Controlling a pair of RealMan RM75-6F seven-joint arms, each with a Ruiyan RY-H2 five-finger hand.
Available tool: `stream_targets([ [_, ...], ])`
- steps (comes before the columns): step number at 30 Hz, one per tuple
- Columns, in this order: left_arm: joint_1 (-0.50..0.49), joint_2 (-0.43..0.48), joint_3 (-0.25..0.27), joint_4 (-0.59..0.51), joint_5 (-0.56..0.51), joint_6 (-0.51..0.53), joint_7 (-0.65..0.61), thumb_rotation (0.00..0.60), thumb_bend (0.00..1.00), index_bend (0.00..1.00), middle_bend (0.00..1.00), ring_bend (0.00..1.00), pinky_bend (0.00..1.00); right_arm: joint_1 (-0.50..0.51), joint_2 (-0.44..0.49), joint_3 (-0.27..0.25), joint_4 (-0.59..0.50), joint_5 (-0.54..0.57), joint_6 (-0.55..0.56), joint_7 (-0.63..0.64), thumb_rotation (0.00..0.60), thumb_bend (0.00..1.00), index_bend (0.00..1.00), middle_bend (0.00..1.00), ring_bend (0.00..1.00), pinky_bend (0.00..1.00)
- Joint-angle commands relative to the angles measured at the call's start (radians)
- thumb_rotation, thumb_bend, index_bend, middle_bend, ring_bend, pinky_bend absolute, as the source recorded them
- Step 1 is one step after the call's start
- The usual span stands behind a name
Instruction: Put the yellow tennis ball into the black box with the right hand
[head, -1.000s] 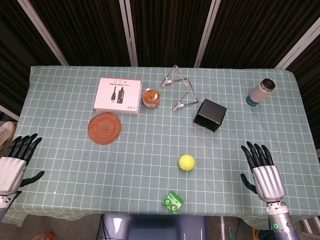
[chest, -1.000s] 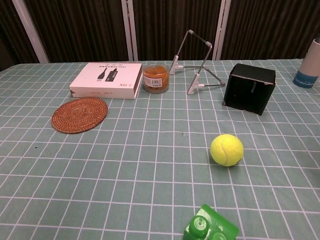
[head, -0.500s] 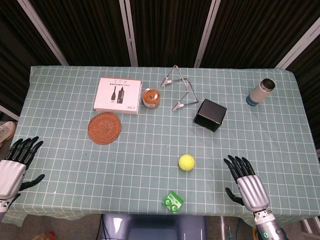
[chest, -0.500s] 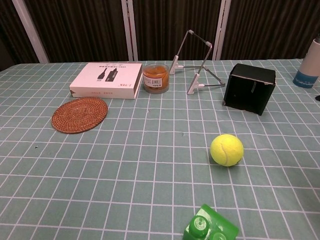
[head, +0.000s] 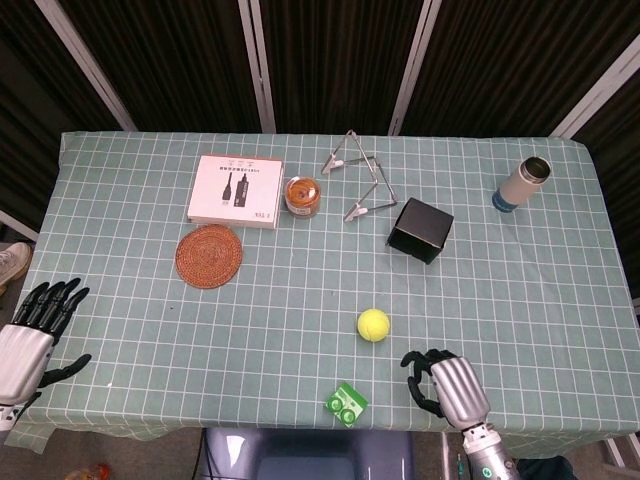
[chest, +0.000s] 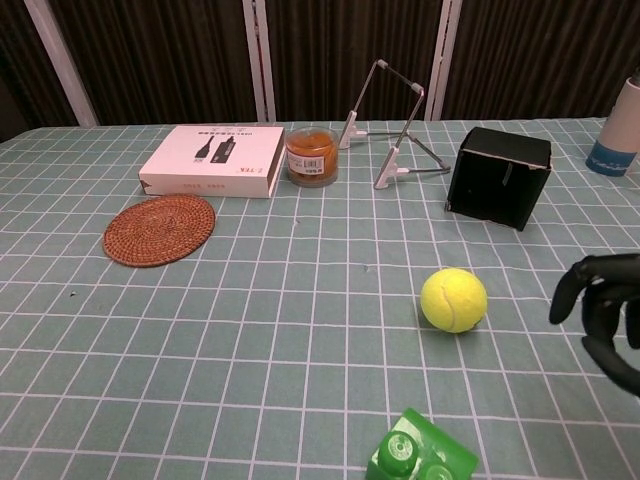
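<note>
The yellow tennis ball (head: 373, 324) (chest: 453, 299) lies on the checked green cloth, toward the front of the table. The black box (head: 421, 229) (chest: 498, 176) stands behind it and slightly to the right, apart from it. My right hand (head: 447, 383) (chest: 606, 310) hovers at the front edge, just right of the ball and not touching it; its dark fingers curve loosely toward the ball and hold nothing. My left hand (head: 34, 331) hangs over the table's left front corner, fingers spread and holding nothing.
A green object (head: 346, 404) (chest: 421, 456) lies at the front edge, left of my right hand. Further back stand a woven coaster (head: 209, 255), a white carton (head: 235, 189), an amber jar (head: 301, 194), a wire stand (head: 362, 186) and a flask (head: 520, 183).
My right hand has moved left along the front edge, from the right side to just beside the ball, and now shows in the chest view. The left hand has shifted slightly.
</note>
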Motion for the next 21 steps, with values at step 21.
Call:
stream_targets([
  [21,0.005,0.002,-0.013,0.017,-0.022,0.018,-0.026,0.600,0.12,0.00,0.01,0.04,0.06,0.089,-0.272,0.029,0.128,0.109,-0.189,-0.122,0.600,0.57,0.41,0.65,0.51,0.55],
])
